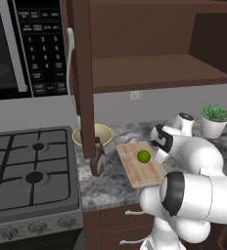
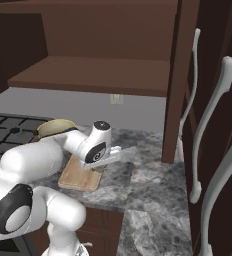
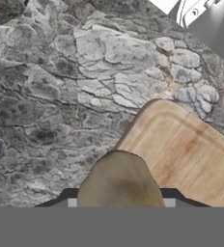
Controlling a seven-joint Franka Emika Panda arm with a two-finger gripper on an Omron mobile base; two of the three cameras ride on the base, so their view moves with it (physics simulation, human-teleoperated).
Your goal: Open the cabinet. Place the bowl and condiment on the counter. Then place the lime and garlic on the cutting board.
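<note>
Cutting board (image 1: 139, 166) on grey marble counter (image 1: 110, 188)

Rendering flat and evenly lit, without glare; falling dim inside the cabinet (image 2: 88, 45); casting soft shadows on the counter (image 1: 110, 183); blurring slightly in the hand view.

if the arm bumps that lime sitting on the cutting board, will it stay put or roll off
The lime looks round and smooth, so a nudge would probably set it rolling. The cutting board seems flat with at most a shallow rim, so little would stop it. It is small and likely light, so even a slight brush could move it.
</note>
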